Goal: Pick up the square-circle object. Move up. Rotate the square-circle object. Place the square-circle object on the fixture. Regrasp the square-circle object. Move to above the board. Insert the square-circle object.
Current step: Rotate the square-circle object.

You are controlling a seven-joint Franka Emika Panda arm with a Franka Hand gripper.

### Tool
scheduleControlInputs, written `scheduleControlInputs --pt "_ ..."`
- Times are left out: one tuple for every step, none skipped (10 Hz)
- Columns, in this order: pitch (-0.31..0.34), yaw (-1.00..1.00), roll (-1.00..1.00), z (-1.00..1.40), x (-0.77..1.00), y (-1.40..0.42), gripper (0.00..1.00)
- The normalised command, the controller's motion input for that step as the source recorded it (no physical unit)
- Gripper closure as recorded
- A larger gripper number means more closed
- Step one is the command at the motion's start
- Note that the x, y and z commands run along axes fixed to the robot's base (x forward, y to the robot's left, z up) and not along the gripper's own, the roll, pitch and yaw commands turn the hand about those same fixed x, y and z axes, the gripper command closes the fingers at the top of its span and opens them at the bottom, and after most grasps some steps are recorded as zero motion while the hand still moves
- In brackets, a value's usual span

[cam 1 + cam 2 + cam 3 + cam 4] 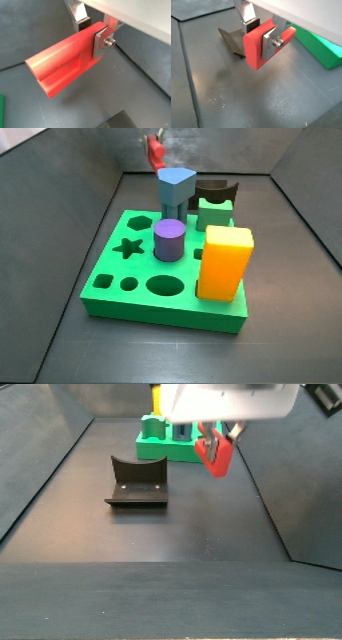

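- Above the floor, beside the fixture (136,482), your gripper (218,436) clamps the square-circle object (215,456) aloft.
- Pickup and lift look done; you have the fixture placement, regrasp and insertion into the board (134,288) left.

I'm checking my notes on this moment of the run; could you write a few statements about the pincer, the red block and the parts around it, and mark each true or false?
1. The pincer is shut on the red block. True.
2. The red block rests in the notch of the fixture. False: a side view shows it held in the air, apart from the fixture.
3. The purple cylinder stands on the green board. True.
4. The yellow block lies flat on the floor. False: it stands upright on the board.
5. The pincer hangs right above the board. False: a side view shows it over the dark floor, in front of the board.
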Motion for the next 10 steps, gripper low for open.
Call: scheduleControlInputs --pt "0.039 -0.02 0.01 0.18 -0.03 0.07 1.0" --pt "0.0 -1.0 0.0 0.0 0.0 0.0 1.0" --pt "0.0 -1.0 0.0 -0.02 0.0 -0.01 1.0" --pt "0.0 -1.0 0.0 -0.02 0.0 0.0 1.0" --pt "0.0 -1.0 0.0 -0.02 0.0 0.0 1.0" --pt "0.0 -1.0 0.0 -0.02 0.0 0.0 1.0" --pt "0.0 -1.0 0.0 -0.02 0.0 0.01 1.0" --pt "0.0 -1.0 0.0 -0.02 0.0 0.01 1.0" --pt "0.0 -1.0 0.0 -0.02 0.0 0.01 1.0" --pt "0.0 -1.0 0.0 -0.02 0.0 0.01 1.0"
